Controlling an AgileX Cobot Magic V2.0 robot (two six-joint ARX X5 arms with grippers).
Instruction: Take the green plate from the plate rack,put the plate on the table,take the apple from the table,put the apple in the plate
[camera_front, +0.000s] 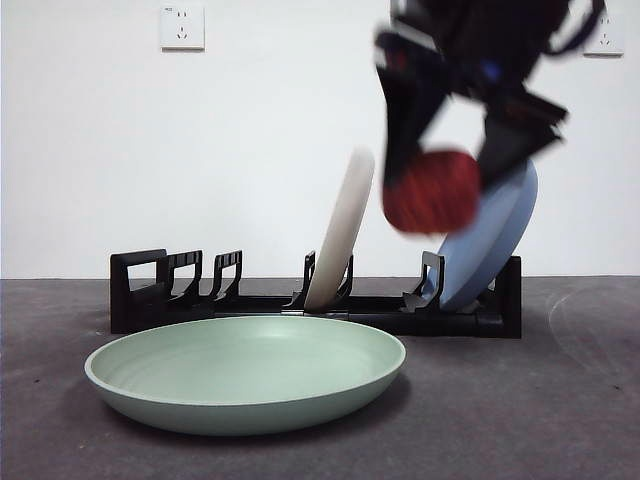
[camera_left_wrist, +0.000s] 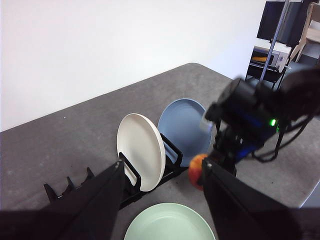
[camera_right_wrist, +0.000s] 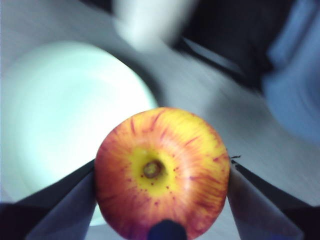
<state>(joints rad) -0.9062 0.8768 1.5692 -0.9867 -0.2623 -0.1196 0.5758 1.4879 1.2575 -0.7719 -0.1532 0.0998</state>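
The right gripper (camera_front: 435, 185) hangs in the air above the right end of the plate rack (camera_front: 320, 300), its two black jaws pressed against opposite sides of the apple (camera_front: 432, 192), which it carries clear of the table (camera_front: 560, 400). In the right wrist view the apple (camera_right_wrist: 162, 172) fills the space between the jaws, its yellow stem dip facing the camera. The arm comes down from the upper right of the front view, dark and blurred, tilted so that the jaws point down and to the left. Below and to the left of the apple, the green plate (camera_front: 245, 372) lies flat on the table just in front of the rack, with nothing on it. In the rack a cream-white plate (camera_front: 340, 235) stands on edge near the middle and a blue plate (camera_front: 490, 245) leans at the right end, behind the apple. The left gripper (camera_left_wrist: 162, 200) waits higher up with its jaws half open and nothing between them, looking down on the rack and plates.
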